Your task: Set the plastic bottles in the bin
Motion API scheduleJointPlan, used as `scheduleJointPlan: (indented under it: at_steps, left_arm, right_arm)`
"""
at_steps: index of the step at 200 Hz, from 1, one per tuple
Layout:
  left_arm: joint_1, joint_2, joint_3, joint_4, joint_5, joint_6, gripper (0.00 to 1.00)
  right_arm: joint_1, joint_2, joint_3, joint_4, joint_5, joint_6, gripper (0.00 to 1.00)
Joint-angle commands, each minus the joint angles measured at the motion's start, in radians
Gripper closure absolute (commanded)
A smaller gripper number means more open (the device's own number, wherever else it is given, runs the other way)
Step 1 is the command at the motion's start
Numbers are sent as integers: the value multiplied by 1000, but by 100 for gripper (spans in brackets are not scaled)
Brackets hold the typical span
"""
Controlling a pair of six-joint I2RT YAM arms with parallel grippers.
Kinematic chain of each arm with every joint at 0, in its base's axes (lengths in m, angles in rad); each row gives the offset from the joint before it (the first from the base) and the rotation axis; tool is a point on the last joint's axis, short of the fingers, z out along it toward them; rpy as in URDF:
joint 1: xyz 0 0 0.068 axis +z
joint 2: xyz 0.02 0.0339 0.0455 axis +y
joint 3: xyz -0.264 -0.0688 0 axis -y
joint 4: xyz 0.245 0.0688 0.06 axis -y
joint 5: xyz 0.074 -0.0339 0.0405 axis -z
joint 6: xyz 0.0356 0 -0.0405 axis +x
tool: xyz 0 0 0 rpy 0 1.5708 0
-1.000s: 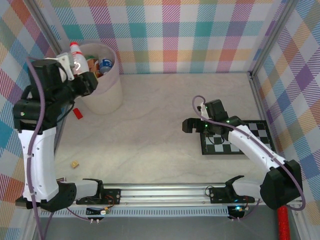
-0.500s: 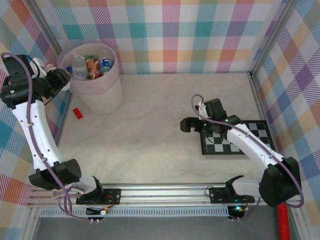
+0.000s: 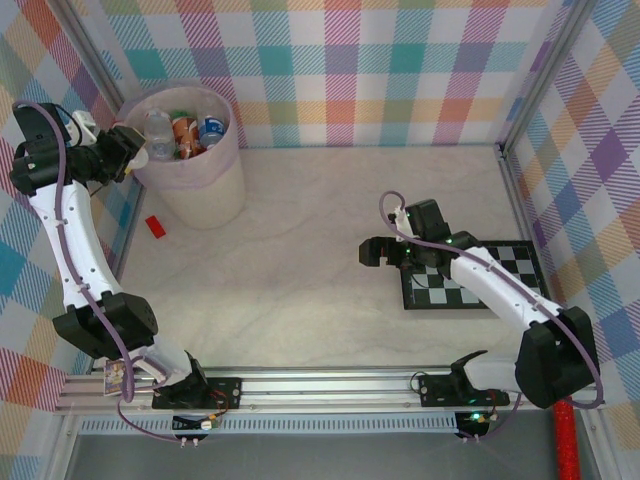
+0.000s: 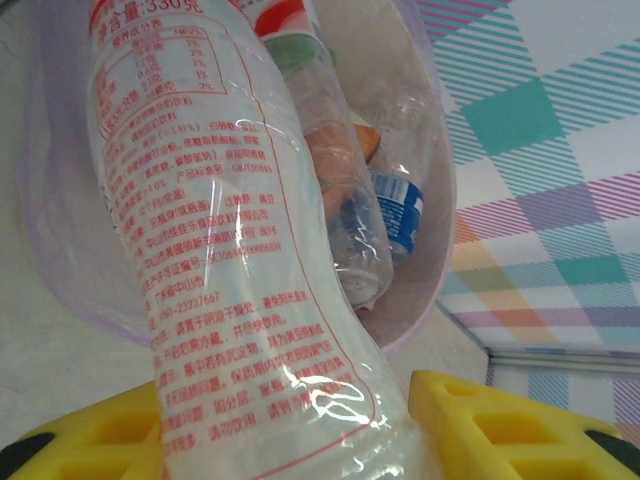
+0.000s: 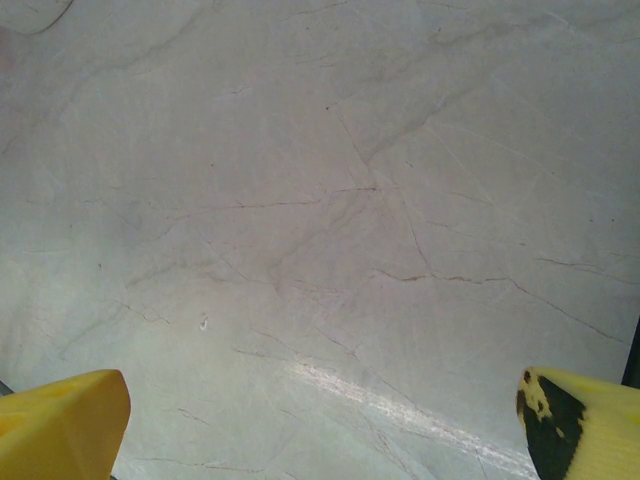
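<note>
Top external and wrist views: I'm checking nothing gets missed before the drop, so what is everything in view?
pale marbled table: one, spans the cell
round pale translucent bin, pinkish liner: one, far left
plastic bottles inside it: at least three; clear, orange-labelled, blue-labelled
clear plastic bottle, red print: one, held beside the bin's rim
small flat red block: one, on table beside bin
black-and-white checkerboard: one, right side
left gripper: yellow fingers, shut on the printed bottle
right gripper: yellow fingers, open, over bare table beside checkerboard

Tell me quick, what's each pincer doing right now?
Left pincer: closed on a clear plastic bottle.
Right pincer: open, holding nothing.
</note>
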Motion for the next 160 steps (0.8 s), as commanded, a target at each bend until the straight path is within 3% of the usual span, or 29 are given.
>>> scheduleJointPlan:
  at_steps: [1, 21, 104, 141, 160]
  left_arm:
    - [5, 16, -12, 6, 104, -39, 65]
    - [4, 18, -34, 53, 178, -86, 66]
    - [6, 7, -111, 141, 197, -137, 67]
    - [6, 53, -116, 201, 168, -188, 60]
    - [6, 60, -106, 199, 115, -172, 47]
  right_arm:
    - [-3, 18, -4, 34, -28, 6, 1]
    - [-3, 31, -4, 45, -39, 9, 1]
    - [6, 73, 10, 66, -58, 22, 1]
    - [9, 75, 4, 71, -55, 28, 1]
    - [13, 79, 1, 78, -59, 34, 1]
